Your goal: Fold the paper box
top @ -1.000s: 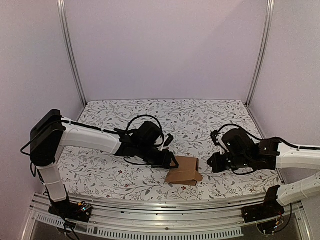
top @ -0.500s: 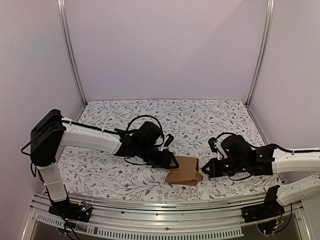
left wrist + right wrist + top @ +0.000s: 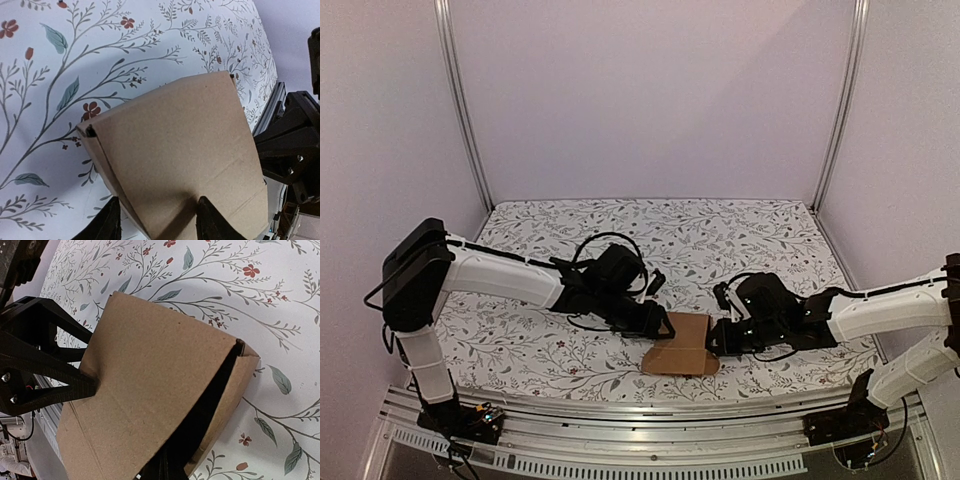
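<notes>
On the bench (image 3: 740, 230), the paper box (image 3: 685, 347), left pincer (image 3: 669, 326) part open at its edge, right pincer (image 3: 718, 338) alongside, shut.

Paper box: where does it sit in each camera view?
Top external: brown cardboard paper box lies at lower centre, near the table's front edge.
Left wrist: it fills the centre to bottom right.
Right wrist: it fills the centre to bottom left.
Shared landmark: floral-print table cover.

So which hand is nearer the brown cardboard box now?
Neither: both touch the brown cardboard box. Left hand is at its left end; right hand sits at its right end, a finger apparently in its open seam.
</notes>
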